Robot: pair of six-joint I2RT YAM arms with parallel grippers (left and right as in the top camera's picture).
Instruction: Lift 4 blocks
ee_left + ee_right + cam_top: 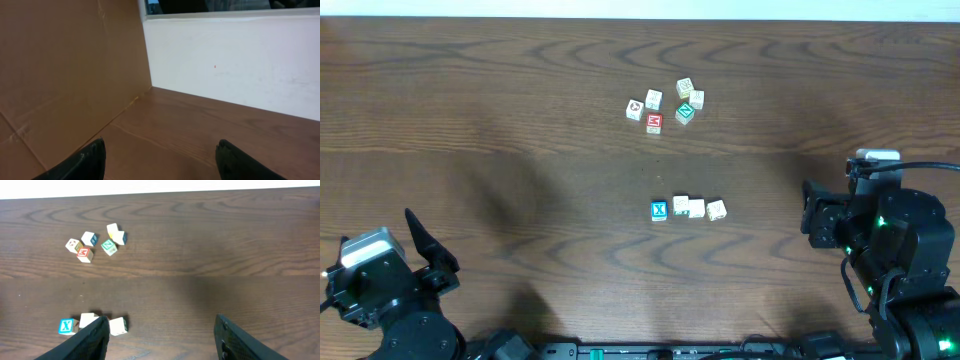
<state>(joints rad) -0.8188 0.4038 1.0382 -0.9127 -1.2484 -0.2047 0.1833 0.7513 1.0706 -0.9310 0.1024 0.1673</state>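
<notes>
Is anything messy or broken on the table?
Nothing looks broken. The far pile of blocks is jumbled, each cube turned a different way, while the four near blocks sit in a fairly tidy row.

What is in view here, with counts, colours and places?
blue X block: one, bright blue, left end of the row at mid-table
cream-white blocks: three, continuing that row to the right
clustered blocks: six, mostly cream, farther back; they include the red-faced block and the green-faced block
table: one, dark brown wood
cardboard panel: one, brown, standing at the table edge
white wall: one, behind the table
left gripper: one, black, open, empty, near left corner
right gripper: one, black, open, empty, near right side
</notes>
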